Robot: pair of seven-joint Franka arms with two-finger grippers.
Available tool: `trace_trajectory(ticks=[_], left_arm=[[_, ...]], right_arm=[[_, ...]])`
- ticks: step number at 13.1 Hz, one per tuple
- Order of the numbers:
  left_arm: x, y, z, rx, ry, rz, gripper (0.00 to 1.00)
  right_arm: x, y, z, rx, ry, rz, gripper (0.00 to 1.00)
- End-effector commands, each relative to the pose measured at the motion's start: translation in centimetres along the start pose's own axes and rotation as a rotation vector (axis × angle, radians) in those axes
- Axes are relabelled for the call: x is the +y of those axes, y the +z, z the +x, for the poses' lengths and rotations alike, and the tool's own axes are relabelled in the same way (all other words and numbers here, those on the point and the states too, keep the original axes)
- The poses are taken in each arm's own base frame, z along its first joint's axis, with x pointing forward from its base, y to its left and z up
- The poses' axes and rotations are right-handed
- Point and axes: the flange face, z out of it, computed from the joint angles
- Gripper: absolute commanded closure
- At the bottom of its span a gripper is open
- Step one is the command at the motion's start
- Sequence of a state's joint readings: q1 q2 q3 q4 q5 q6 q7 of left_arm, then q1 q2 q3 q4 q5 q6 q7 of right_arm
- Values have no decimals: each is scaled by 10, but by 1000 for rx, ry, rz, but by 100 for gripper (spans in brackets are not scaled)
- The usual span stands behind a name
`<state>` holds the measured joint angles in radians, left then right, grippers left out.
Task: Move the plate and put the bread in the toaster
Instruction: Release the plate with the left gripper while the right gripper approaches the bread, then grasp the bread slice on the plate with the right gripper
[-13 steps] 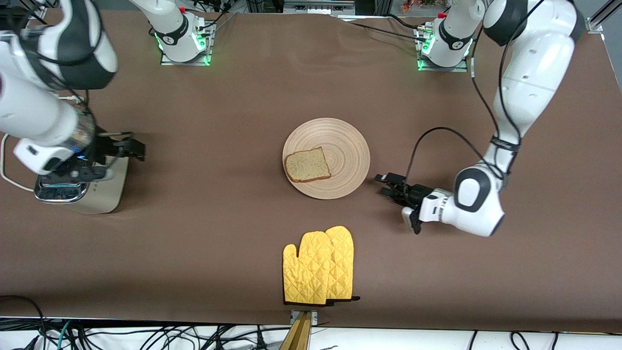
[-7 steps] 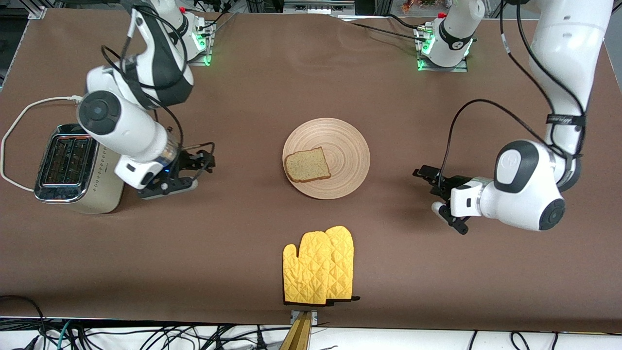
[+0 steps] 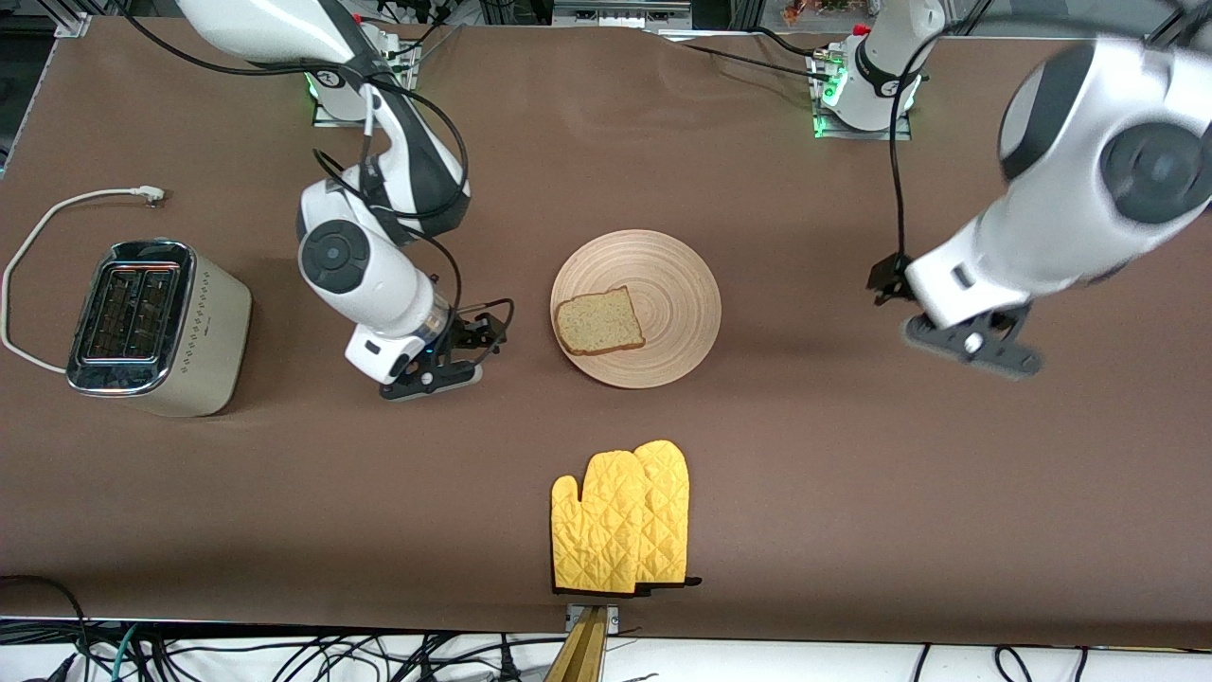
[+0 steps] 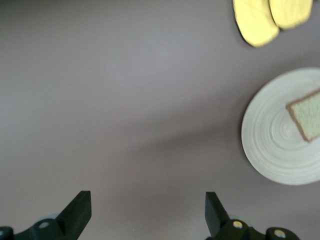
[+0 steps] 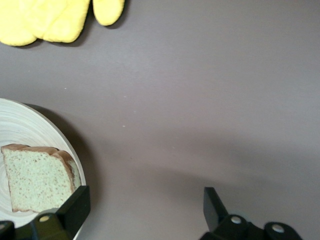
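**Bread on the plate, both grippers spread and empty**

Lowest in the front view, at bottom centre, lies a pair of yellow oven mitts [image 3: 622, 519] on the brown table [image 3: 852, 530].

Above them, at mid-frame, sits the plate [image 3: 663, 275], with the bread [image 3: 598, 322] lying flat on the part of it toward the right arm's end of the table.

Just beside the plate, in the middle-left of the frame, the right gripper [image 3: 473, 346] hangs well above bare table, its fingers spread wide with nothing between them; its wrist view shows the bread close by one fingertip.

At the left edge stands the toaster [image 3: 151, 332], slots up, its white cord [image 3: 38, 237] looping away toward the upper left.

At the right of the frame, the left gripper [image 3: 885, 279] is over bare table, well apart from the plate. It is blurred there, but its wrist view shows the fingers [image 4: 77, 212] spread and empty.
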<state>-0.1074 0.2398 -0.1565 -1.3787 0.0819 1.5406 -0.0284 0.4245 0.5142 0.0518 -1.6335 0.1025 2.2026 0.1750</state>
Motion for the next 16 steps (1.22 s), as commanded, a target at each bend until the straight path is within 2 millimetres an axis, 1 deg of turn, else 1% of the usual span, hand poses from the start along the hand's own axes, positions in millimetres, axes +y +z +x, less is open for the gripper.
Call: trace_trajectory(ticks=[1,2,3,4,5,7,8,9,11,12,13,14,15,16], left_arm=[[-33,-24,-45,49,-121,-1,0],[-42,-19,-58,60,-138,6,0],[-54,-6,-71,63,-163,5,0],[-64,5,-78,97,-171,-11,0],[-63,10,-77,102,-175,-20,0],[-59,6,-74,107,-175,-23,0],[-55,7,-76,82,-178,-43,0],[-57,9,-74,77,-182,-56,0],[-63,8,-74,80,-179,-58,0],[-65,7,-75,81,-179,-46,0],[-67,8,-71,81,-182,-45,0],[-78,1,-64,97,-210,-47,0],[-90,0,-57,99,-225,-49,0],[-96,-8,-54,117,-231,-50,0]], right_arm=[[-26,24,1,7,-16,16,0],[-32,31,1,12,3,49,0],[-42,38,-1,12,20,85,0],[-54,45,-3,10,18,100,0],[-68,50,-7,7,0,101,0],[-95,62,-6,6,-41,106,0],[-109,69,-7,5,-61,105,0],[-115,74,-6,5,-69,105,0],[-117,83,-7,-4,-72,100,0],[-116,83,-6,0,-76,99,0],[-116,86,-7,-4,-81,97,0],[-115,89,-7,-6,-82,94,0],[-115,93,-8,-13,-81,94,0],[-115,94,-8,-14,-82,93,0]])
